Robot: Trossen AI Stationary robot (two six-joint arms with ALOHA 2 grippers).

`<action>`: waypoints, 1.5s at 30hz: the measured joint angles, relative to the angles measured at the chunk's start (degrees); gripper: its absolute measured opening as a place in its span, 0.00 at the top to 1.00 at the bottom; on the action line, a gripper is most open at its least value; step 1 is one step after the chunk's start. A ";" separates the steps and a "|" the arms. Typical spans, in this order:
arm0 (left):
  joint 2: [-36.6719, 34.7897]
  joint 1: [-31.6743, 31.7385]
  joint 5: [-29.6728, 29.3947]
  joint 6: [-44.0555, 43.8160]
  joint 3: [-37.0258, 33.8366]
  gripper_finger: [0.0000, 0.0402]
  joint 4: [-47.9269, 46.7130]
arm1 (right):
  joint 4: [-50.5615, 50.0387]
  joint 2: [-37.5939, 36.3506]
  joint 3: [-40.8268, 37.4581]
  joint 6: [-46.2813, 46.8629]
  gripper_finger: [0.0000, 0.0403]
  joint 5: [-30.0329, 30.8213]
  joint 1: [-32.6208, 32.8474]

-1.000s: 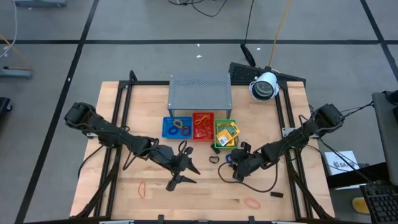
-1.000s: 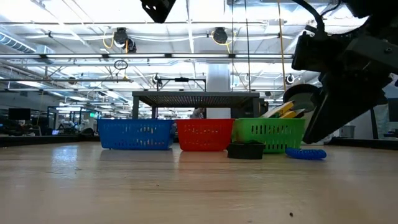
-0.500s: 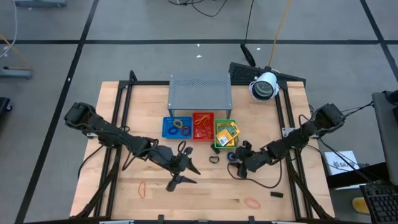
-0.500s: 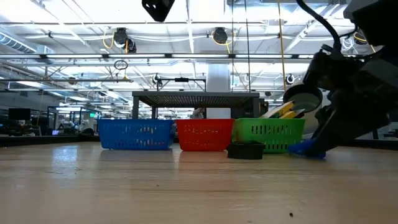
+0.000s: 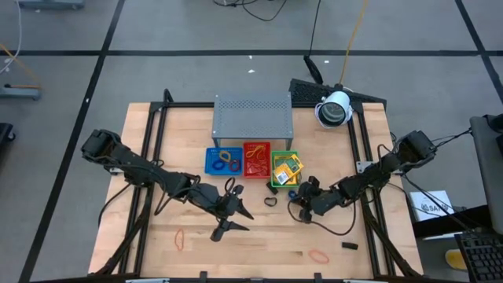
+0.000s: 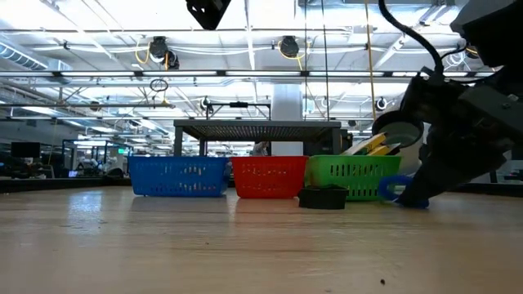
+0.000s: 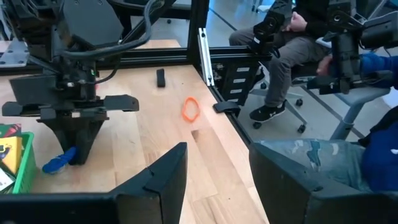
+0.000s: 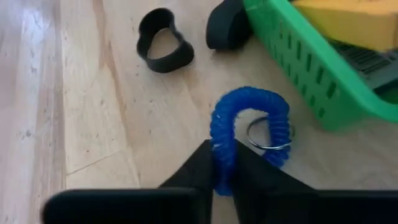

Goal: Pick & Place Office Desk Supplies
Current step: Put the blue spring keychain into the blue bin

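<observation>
A red band (image 5: pixel 179 237) is lying on the counter (image 5: pixel 141 244) near the left front. The left gripper (image 5: pixel 226 210) is being held above the counter's middle, fingers (image 7: pixel 158 180) spread apart and empty. Behind it, the blue tray (image 5: pixel 222 161) with rings, the red tray (image 5: pixel 255 159) with bands and the green tray (image 5: pixel 285 170) with yellow packets are sitting in a row before the grey shelf (image 5: pixel 253 115). A black ring (image 8: pixel 164 48) is lying on the counter in front of the green tray. Just right of it, a blue coil (image 8: pixel 249 134) with a metal key ring is being pinched by the right gripper (image 8: pixel 224 165), fingers (image 8: pixel 198 168) clenched on its near edge, close beside the green tray. An orange band (image 5: pixel 318 255) and a small black piece (image 5: pixel 349 246) are lying at the right front.
</observation>
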 joint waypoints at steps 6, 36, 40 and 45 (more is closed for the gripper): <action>0.00 0.00 0.00 -0.02 0.00 0.55 -0.02 | 11.56 0.31 -0.37 -1.77 0.96 0.95 1.03; 0.00 3.83 -12.66 1.55 0.00 0.55 6.17 | 43.46 -8.48 3.67 -23.65 0.98 -11.14 -4.79; 0.00 4.93 -12.75 2.75 0.00 0.55 6.68 | 43.47 -8.48 3.67 -23.65 0.98 -11.14 -4.79; 0.00 5.42 -12.74 2.91 0.02 0.55 7.95 | 43.49 -8.47 3.67 -23.65 0.98 -11.13 -4.79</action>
